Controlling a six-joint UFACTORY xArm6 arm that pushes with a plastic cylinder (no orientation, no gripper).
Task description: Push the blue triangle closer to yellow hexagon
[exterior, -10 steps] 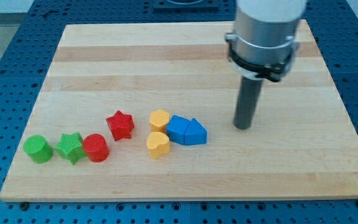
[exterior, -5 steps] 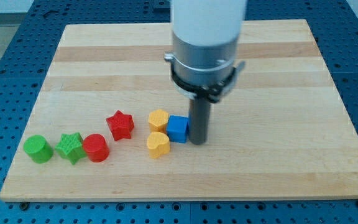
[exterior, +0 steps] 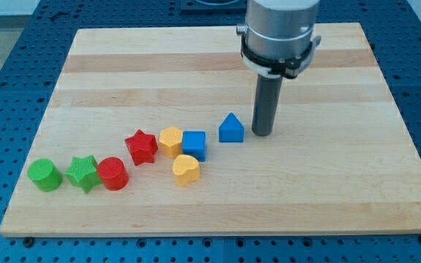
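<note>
Standing just right of blue triangle [exterior: 231, 128], my tip [exterior: 262, 134] is seen, no gripper fitted. Yellow hexagon [exterior: 170, 140] lies left and slightly lower, blue cube [exterior: 194, 145] between; leftward push judged needed.

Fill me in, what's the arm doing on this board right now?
My tip sits just to the view's right of the blue triangle, close to it; contact can't be confirmed. The job is to push that triangle toward the yellow hexagon. A blue cube lies between them, touching the hexagon, with a gap between cube and triangle. A yellow heart sits just below the cube, and a red star is left of the hexagon.
</note>
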